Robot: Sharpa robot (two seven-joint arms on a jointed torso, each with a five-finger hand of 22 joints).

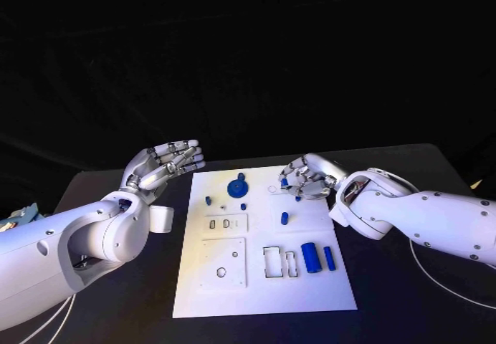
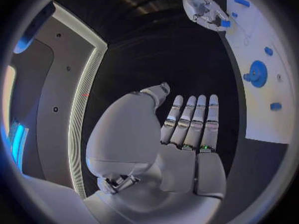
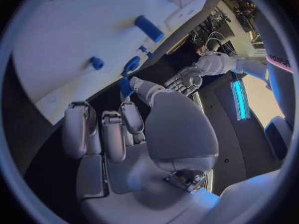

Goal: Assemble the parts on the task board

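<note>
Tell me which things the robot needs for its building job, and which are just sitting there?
Needed for the job:
task board
blue gear
two blue cylinders
small blue part pinched in the right hand
left hand, fingers spread, holding nothing

Just sitting there:
black table
thin cable beside the right arm

Robotics lab: black draped table (image 1: 124,301), white task board (image 1: 264,287), dark backdrop.

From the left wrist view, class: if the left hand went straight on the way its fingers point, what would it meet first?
The way looks free: past the left hand lies bare black table. The task board stays off to one side, though depth is unclear.
</note>
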